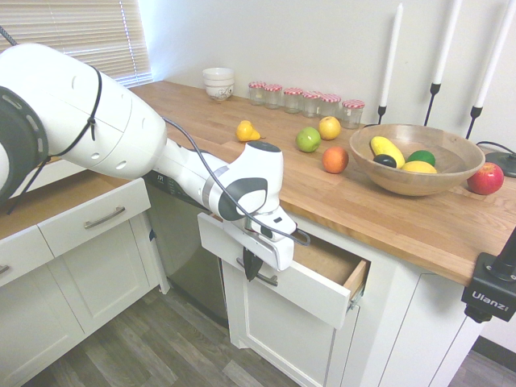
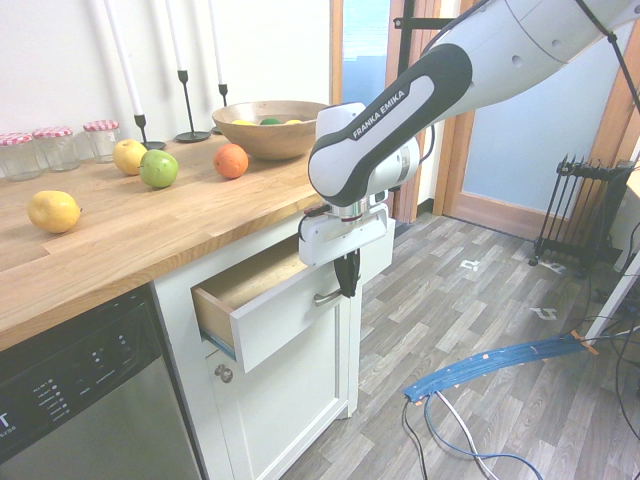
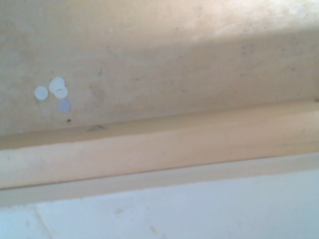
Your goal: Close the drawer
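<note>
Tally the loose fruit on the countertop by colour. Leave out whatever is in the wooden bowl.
yellow fruit: 2
green fruit: 1
orange fruit: 1
red fruit: 1
Total: 5

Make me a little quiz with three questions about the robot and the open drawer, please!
1. True or false: the drawer is fully shut.
2. Where is the gripper? A) inside the bowl B) at the drawer's white front by the handle C) on the floor
3. Fill in: the green apple sits on the wooden ____.

Key: 1 false, it sticks out. 2 B. 3 counter.
</note>
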Tool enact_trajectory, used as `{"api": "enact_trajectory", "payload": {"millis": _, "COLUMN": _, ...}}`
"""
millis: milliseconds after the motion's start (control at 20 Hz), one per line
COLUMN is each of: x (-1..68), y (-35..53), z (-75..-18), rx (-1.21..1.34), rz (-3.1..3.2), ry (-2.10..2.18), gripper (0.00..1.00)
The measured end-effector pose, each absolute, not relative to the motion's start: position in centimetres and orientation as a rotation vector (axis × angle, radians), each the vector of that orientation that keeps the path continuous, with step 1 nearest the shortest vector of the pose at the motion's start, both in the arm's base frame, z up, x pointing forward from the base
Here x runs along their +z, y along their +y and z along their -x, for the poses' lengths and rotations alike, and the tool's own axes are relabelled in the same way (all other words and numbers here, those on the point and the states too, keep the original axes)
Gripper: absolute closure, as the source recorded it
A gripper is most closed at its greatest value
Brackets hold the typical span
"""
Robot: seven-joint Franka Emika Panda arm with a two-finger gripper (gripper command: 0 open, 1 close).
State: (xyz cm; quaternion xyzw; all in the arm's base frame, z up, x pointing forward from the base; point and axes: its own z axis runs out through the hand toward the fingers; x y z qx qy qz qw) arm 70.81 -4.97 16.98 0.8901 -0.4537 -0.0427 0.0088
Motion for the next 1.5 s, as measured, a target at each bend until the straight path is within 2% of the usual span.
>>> {"api": "enact_trajectory", "payload": {"millis": 700, "x": 17.8, "y": -4.3, "z": -74.8, "rx": -0.144, "rz": -2.767, "ry": -1.434, "gripper": 1.00}}
{"api": "enact_trajectory", "payload": {"millis": 1400, "x": 17.0, "y": -4.5, "z": -75.7, "rx": -0.196, "rz": -2.752, "ry": -1.428, "gripper": 1.00}}
{"api": "enact_trajectory", "payload": {"millis": 1450, "x": 17.0, "y": -4.5, "z": -75.7, "rx": -0.196, "rz": -2.752, "ry": -1.428, "gripper": 0.00}}
{"api": "enact_trajectory", "payload": {"millis": 1500, "x": 17.0, "y": -4.5, "z": -75.7, "rx": -0.197, "rz": -2.752, "ry": -1.428, "gripper": 0.00}}
